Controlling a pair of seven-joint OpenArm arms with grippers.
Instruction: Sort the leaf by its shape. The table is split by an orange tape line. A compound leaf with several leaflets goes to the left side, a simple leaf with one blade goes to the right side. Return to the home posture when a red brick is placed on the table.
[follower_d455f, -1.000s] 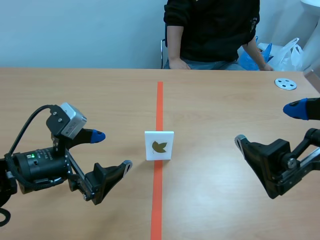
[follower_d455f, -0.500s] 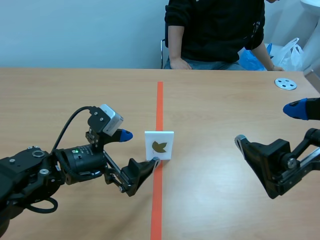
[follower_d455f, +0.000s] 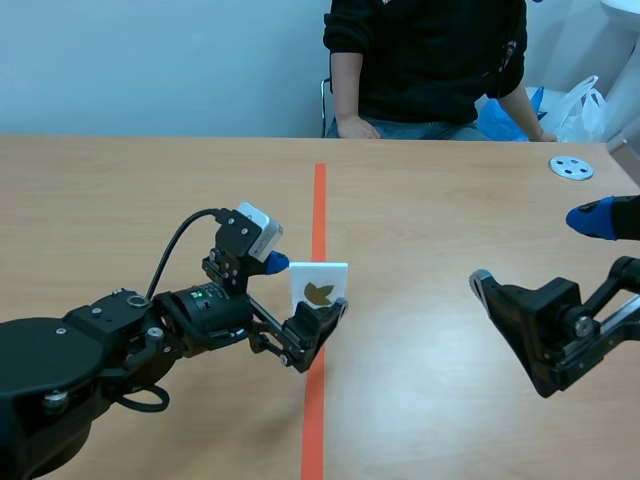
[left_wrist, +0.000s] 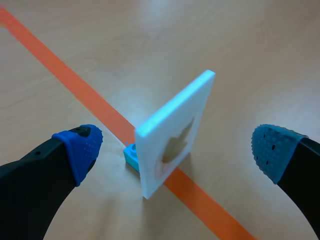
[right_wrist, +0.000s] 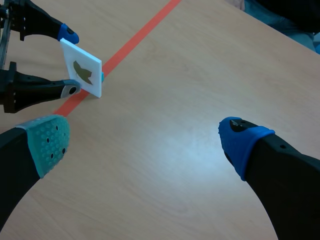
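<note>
Right, going L to R. The left gripper (follower_d455f: 306, 286) is wide open w/ nothing in it. It sits at the orange tape line (follower_d455f: 320, 200) in the middle of the light wooden table (follower_d455f: 150, 190), jaws straddling the task's thing.

That thing is a small white square card printed w/ an olive-brown leaf (follower_d455f: 322, 278). It stands upright in a little light-blue base (left_wrist: 131, 156), right on the tape, neither side yet. Its wide face looks toward the near edge, so its long axis runs left-right across the line. One blue pad (follower_d455f: 277, 263) is just past its far-left corner and the other fingertip is in front of its near-right corner. No contact that I can see. In the left wrist view the card stands between the fingers at a slant, closer to one pad.

So closing should pinch front and back faces, prob. w/ a slight twist.

The right gripper (follower_d455f: 533, 250) is also fully open and empty, well apart on the right. The left arm is clearly nearer.

The leaf looks several-lobed, maybe compound; can't be sure.
</note>
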